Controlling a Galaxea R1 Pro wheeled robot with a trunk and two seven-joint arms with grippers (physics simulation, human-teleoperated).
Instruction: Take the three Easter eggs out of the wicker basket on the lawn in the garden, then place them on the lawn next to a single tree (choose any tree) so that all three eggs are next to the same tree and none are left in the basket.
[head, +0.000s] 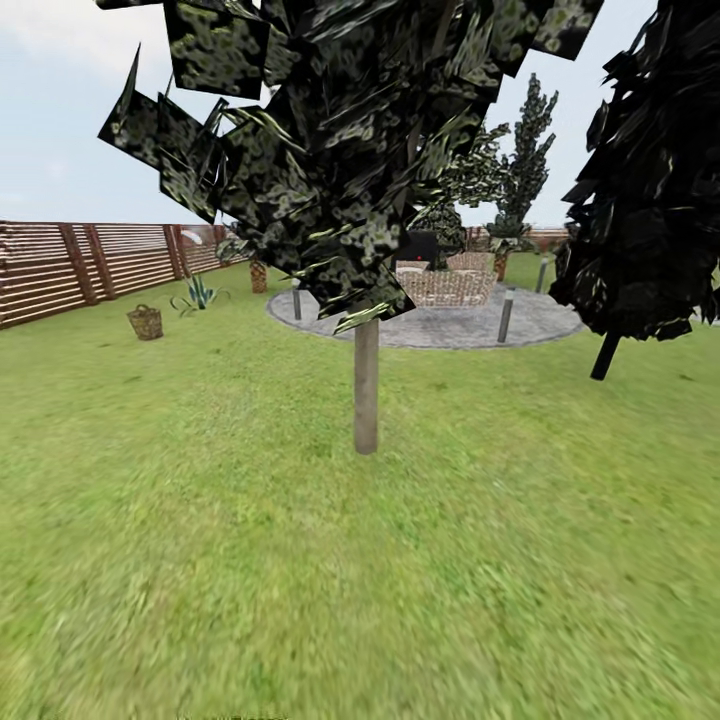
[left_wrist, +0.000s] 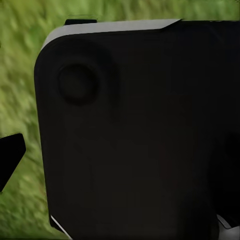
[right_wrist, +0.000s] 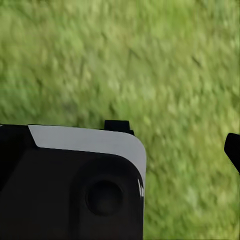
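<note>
The wicker basket (head: 146, 322) sits far off on the lawn (head: 200, 560), near the wooden fence (head: 70, 268) at the view's left; too small to tell if eggs are inside. No eggs visible on the grass near any tree, so the task looks barely begun, w/ all three eggs likely yet to be collected. Closest to the robot stands the tree (head: 366, 385), pale trunk straight ahead, dark angular foliage overhead; a likely drop spot. Well apart from the basket. Beyond it: a round grey paved area (head: 440, 325) w/ a woven lounge chair (head: 447, 285) and short posts. A near-black tree (head: 650, 190) is at right. Open grass lies between robot and basket; the tree trunk is the one obstacle ahead. Wrist views show dark robot housing over grass; state of both jaws can't be told.
</note>
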